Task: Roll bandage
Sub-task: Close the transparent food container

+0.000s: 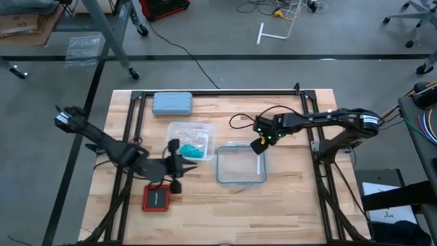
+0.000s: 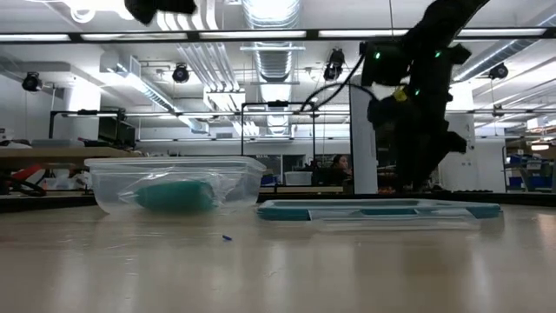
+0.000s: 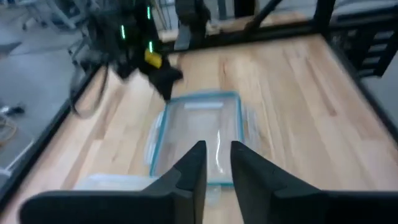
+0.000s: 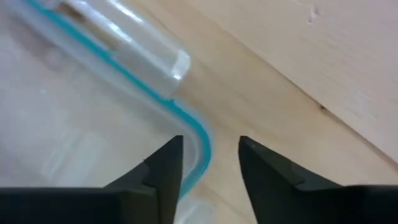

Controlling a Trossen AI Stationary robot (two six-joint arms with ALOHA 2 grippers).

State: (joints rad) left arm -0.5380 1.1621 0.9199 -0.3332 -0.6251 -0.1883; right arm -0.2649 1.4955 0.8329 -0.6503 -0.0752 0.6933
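Note:
The teal bandage (image 1: pixel 194 149) (image 2: pixel 174 196) lies as a small roll inside a clear plastic container (image 1: pixel 191 130) (image 2: pixel 104 187) at mid-table. To its right, the container's clear lid with a teal rim (image 1: pixel 240 182) (image 2: pixel 382 209) lies flat on the wood. My right gripper (image 1: pixel 259 147) (image 4: pixel 210 155) is open over the lid's far right corner, one finger on each side of the corner rim (image 4: pixel 200 138), and no touch shows. My left gripper (image 1: pixel 192 167) (image 3: pixel 217 163) is just near of the container, pointing toward the lid. It is slightly open and holds nothing.
A grey-blue hard case (image 1: pixel 172 102) lies at the far side of the table. A red and black flat object (image 1: pixel 156 199) sits near the front edge, below my left arm. Black frame rails (image 1: pixel 218 93) border the tabletop. Bare wood shows at the front right.

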